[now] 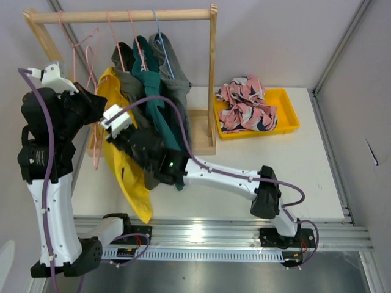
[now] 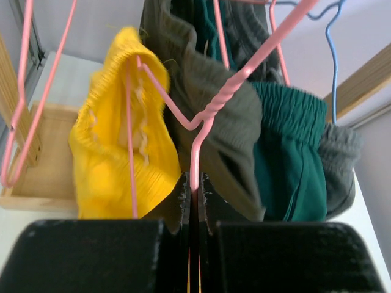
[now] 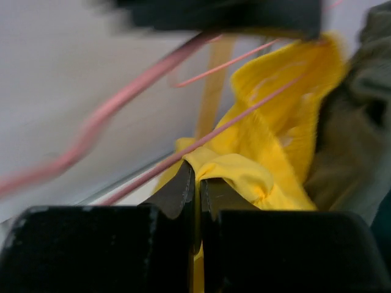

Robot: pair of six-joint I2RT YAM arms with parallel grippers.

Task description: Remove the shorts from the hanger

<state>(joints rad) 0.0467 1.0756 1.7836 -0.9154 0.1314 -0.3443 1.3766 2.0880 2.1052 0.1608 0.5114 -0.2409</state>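
The yellow shorts (image 1: pixel 125 168) hang on a pink hanger (image 2: pixel 211 110) at the left of the wooden rack. My left gripper (image 2: pixel 195 180) is shut on that hanger's wire, just below its twisted neck. My right gripper (image 3: pixel 197 176) is shut on a fold of the yellow shorts' (image 3: pixel 269 159) edge, beside the hanger's lower wire (image 3: pixel 201 144). To the right hang the olive shorts (image 2: pixel 226 122), the teal shorts (image 2: pixel 293 165) and the grey shorts (image 2: pixel 339 165). The pink patterned shorts (image 1: pixel 247 107) lie in a tray.
The wooden rack's rod (image 1: pixel 122 15) and right post (image 1: pixel 212 73) stand over a wooden base (image 1: pixel 201 131). An empty pink hanger (image 1: pixel 82 55) hangs at the left and a blue hanger (image 2: pixel 333 61) at the right. The yellow tray (image 1: pixel 287 101) sits at the back right.
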